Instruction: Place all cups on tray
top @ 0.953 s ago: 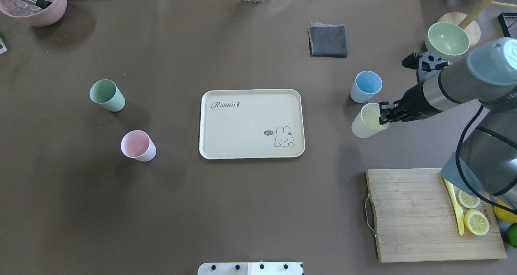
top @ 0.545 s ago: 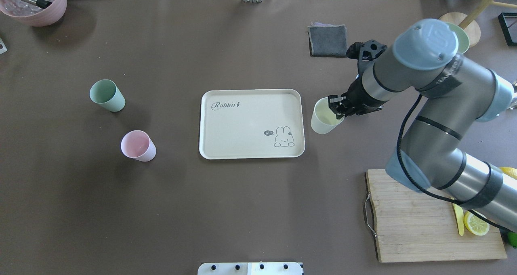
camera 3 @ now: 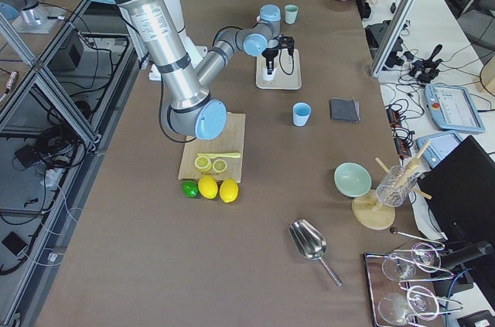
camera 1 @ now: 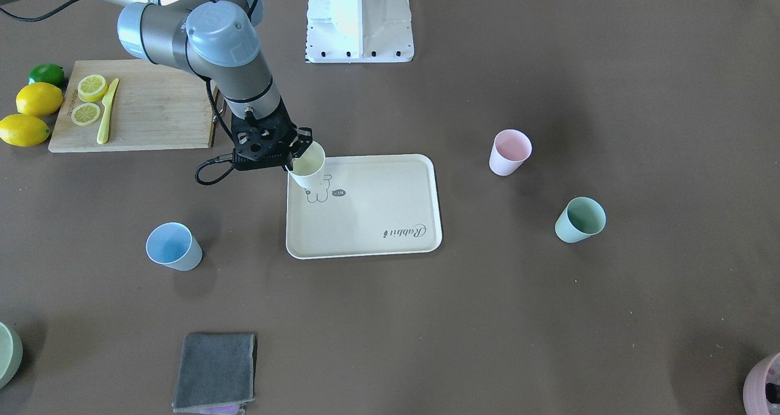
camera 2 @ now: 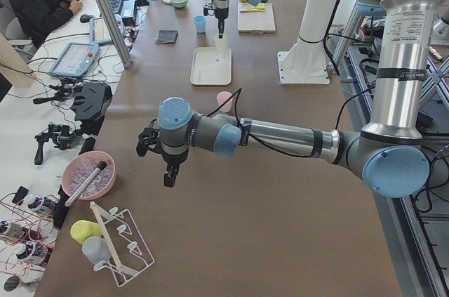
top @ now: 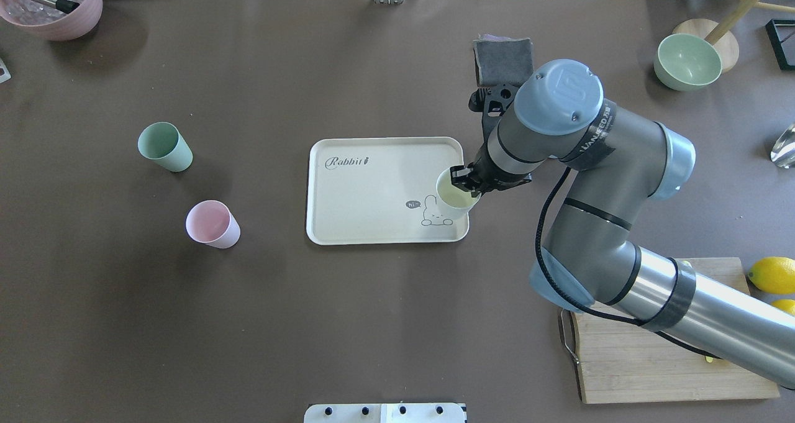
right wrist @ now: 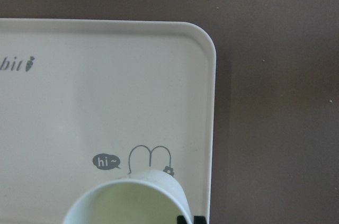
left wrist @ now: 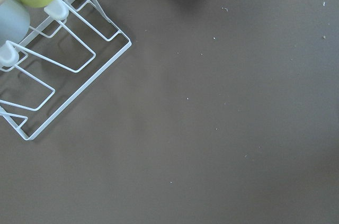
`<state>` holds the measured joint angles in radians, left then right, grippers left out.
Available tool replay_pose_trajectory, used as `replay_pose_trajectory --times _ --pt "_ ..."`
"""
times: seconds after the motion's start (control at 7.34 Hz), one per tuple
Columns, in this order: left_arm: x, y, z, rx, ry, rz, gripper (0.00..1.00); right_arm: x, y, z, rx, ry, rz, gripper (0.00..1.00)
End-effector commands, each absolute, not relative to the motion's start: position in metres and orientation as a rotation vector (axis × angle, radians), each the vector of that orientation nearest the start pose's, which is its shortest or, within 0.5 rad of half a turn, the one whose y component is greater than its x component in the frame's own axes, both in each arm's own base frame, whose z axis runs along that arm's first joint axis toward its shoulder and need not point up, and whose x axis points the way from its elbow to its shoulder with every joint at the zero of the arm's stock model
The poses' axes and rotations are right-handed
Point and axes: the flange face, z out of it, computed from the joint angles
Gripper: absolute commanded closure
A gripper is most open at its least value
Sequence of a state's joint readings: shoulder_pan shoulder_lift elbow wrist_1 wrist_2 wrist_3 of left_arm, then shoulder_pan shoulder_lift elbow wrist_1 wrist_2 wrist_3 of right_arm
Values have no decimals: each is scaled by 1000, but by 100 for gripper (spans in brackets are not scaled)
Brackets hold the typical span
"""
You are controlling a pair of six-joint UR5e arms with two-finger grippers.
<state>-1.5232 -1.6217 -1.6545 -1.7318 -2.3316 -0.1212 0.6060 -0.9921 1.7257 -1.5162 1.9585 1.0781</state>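
My right gripper is shut on the rim of the pale yellow cup and holds it upright over the bunny-drawing corner of the cream tray. I cannot tell whether the cup touches the tray. In the right wrist view the cup rim is just over the tray. The blue cup stands on the table beyond the tray, hidden by the arm in the overhead view. The pink cup and the mint green cup stand left of the tray. My left gripper hangs over bare table far from the tray; I cannot tell its state.
A wooden cutting board with lemon slices and a yellow knife lies front right, with lemons beside it. A grey cloth, a pale green bowl and a mauve pot sit at the far edge. A wire rack lies under the left wrist.
My right arm has carried the yellow cup leftward, from beside the blue cup to over the tray's bunny corner. The other cups have not moved.
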Motion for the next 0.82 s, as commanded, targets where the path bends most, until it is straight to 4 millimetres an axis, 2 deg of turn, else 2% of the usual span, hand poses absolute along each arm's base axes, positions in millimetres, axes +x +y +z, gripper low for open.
replay_pose_trajectory --times 0.0,0.41,0.54,0.68 --pt "-39 -531 572 221 776 43 2 -501 -456 252 87 -845 -55 100" --pt "-38 -537 565 226 778 37 2 -511 -451 260 73 -831 -68 100" --pt "-37 -540 562 226 780 34 2 -514 -451 263 68 -825 -66 76" --pt "-37 -540 561 228 778 34 2 -514 -451 263 67 -825 -63 62"
